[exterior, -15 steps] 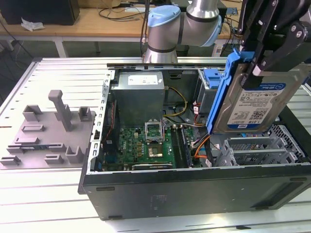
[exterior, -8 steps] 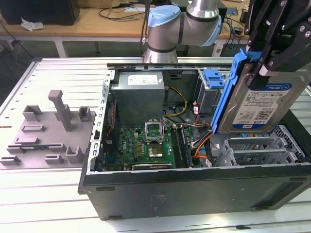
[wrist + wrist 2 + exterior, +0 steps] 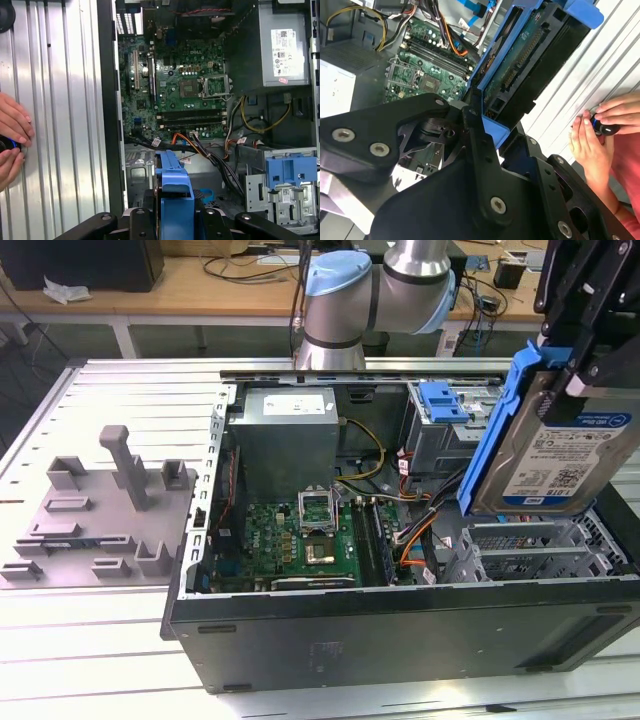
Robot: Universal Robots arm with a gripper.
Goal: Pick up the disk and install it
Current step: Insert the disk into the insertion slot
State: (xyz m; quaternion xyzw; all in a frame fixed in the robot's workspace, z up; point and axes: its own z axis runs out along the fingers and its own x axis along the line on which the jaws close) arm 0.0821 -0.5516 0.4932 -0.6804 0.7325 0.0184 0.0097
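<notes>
Hand: my black jointed hand (image 3: pixel 580 358) is clamped on the upper edge of the disk (image 3: pixel 565 455).
Disk: flat silver slab with a printed label and a glossy blue plastic frame; I see it held tilted in the air above the case's end at the exterior view's right.
Case: black sheet-metal case (image 3: pixel 400 635), lying open on the ribbed metal bench (image 3: pixel 100 670), with the green motherboard (image 3: pixel 300 540) exposed.

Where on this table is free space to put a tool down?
Bare table slats lie behind the grey fixture, and more in front of it, beside the computer case. Inside the case, cables crowd the space under the held disk.
</notes>
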